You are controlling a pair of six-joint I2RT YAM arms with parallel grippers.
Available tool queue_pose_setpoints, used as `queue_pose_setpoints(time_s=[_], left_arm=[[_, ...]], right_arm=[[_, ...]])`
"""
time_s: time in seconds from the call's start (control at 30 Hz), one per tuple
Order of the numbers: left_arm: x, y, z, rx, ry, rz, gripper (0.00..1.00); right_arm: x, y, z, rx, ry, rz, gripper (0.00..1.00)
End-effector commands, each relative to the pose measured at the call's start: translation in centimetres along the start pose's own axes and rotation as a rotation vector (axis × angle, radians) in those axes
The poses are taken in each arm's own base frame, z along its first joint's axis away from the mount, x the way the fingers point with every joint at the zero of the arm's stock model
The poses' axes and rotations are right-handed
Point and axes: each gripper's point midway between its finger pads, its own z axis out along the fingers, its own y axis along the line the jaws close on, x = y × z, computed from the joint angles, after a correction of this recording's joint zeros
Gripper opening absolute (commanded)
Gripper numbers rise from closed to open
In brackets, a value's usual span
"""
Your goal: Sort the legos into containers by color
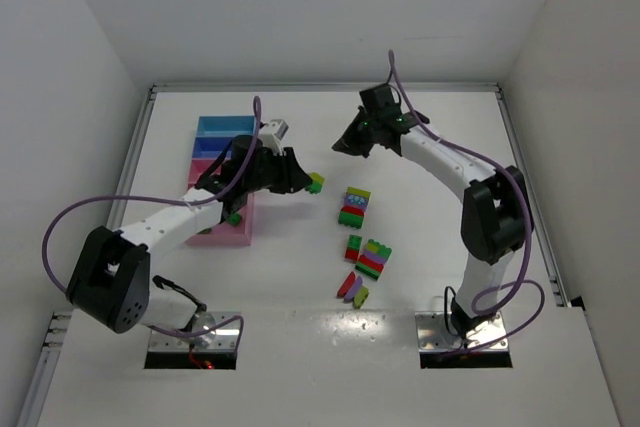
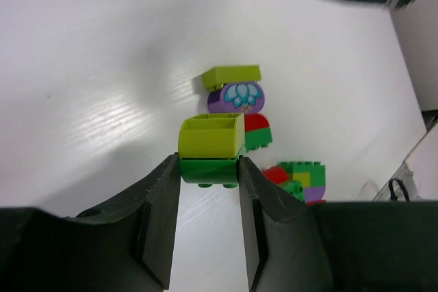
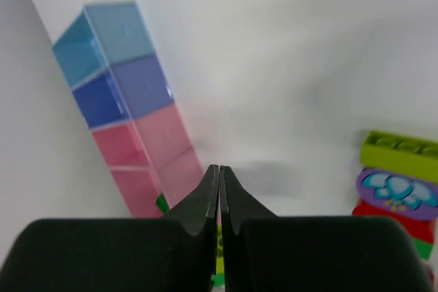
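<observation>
My left gripper is shut on a small block, a yellow-green brick on a green brick, held just right of the trays. In the left wrist view the block sits between the fingertips of the left gripper. My right gripper is shut and empty above the table's middle; its jaws touch. The row of trays, light blue, darker blue and pink, lies at the left and also shows in the right wrist view. A green brick lies in the largest pink tray.
Stacked multicoloured legos lie right of centre: one block, a smaller one, another, and loose red, purple and yellow-green bricks. The nearest stack shows in both wrist views. White walls enclose the table.
</observation>
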Motion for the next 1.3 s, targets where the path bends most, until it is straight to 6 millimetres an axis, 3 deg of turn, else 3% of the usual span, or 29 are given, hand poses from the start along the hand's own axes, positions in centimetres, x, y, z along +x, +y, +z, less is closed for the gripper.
queue_pose_setpoints(time_s=[0.0, 0.17, 0.2, 0.27, 0.3, 0.33, 0.37, 0.4, 0.43, 0.47, 0.67, 0.83, 0.93, 1.0, 1.03, 1.07, 1.1, 1.27], left_arm=[[1.0, -0.6, -0.9, 0.012, 0.037, 0.019, 0.24], [1.2, -0.6, -1.1, 0.013, 0.036, 0.029, 0.24], [1.2, -0.6, -1.1, 0.013, 0.036, 0.029, 0.23], [1.1, -1.5, -1.2, 0.06, 0.048, 0.042, 0.23], [0.8, -2.2, -1.3, 0.097, 0.045, 0.065, 0.24], [1.2, -3.1, -1.5, 0.151, 0.07, 0.065, 0.24], [1.3, -3.7, -1.6, 0.183, 0.075, 0.069, 0.24], [1.0, -4.5, -1.8, 0.219, 0.079, 0.074, 0.24], [1.2, -5.3, -2.1, 0.268, 0.092, 0.079, 0.24], [0.7, -5.4, -2.2, 0.28, 0.084, 0.09, 0.24], [1.0, -7.2, -4.1, 0.441, 0.122, 0.138, 0.24], [1.0, -8.3, -4.6, 0.52, 0.131, 0.146, 0.24], [0.8, -8.8, -4.7, 0.546, 0.137, 0.15, 0.24], [1.0, -8.6, -4.4, 0.542, 0.145, 0.144, 0.24], [0.6, -8.9, -4.5, 0.554, 0.141, 0.15, 0.24], [0.5, -8.9, -4.3, 0.554, 0.14, 0.158, 0.24], [0.7, -8.8, -4.3, 0.551, 0.147, 0.153, 0.24], [0.6, -8.7, -3.9, 0.548, 0.154, 0.148, 0.24]], right_arm=[[-4.6, 0.9, -1.7, -0.021, -0.184, -0.025, 0.0], [-3.6, 1.2, -1.6, -0.071, -0.121, -0.075, 0.0], [-3.5, 2.6, -1.8, -0.139, -0.108, -0.117, 0.0], [-0.8, 3.0, -1.9, -0.274, 0.028, -0.251, 0.07], [-1.1, 4.8, -2.7, -0.401, 0.02, -0.324, 0.12], [1.2, 4.6, -3.3, -0.502, 0.126, -0.378, 0.15], [0.7, 5.4, -4.2, -0.6, 0.105, -0.464, 0.2], [1.6, 4.6, -4.3, -0.641, 0.145, -0.484, 0.36], [2.6, 4.6, -5.4, -0.716, 0.209, -0.517, 0.45], [2.2, 3.7, -5.3, -0.732, 0.219, -0.535, 0.62], [3.2, -0.1, -7.2, -0.93, 0.389, -0.646, 0.66], [4.5, -1.2, -10.0, -1.127, 0.46, -0.788, 0.66], [6.8, -2.3, -10.6, -1.16, 0.482, -0.868, 0.66], [6.9, -2.0, -10.5, -1.173, 0.486, -0.902, 0.66], [8.4, -3.0, -11.0, -1.161, 0.525, -0.915, 0.66], [8.2, -2.6, -11.1, -1.156, 0.52, -0.989, 0.66], [8.9, -3.4, -10.5, -1.147, 0.564, -0.987, 0.66], [12.5, -4.5, -11.5, -1.168, 0.663, -1.031, 0.64]])
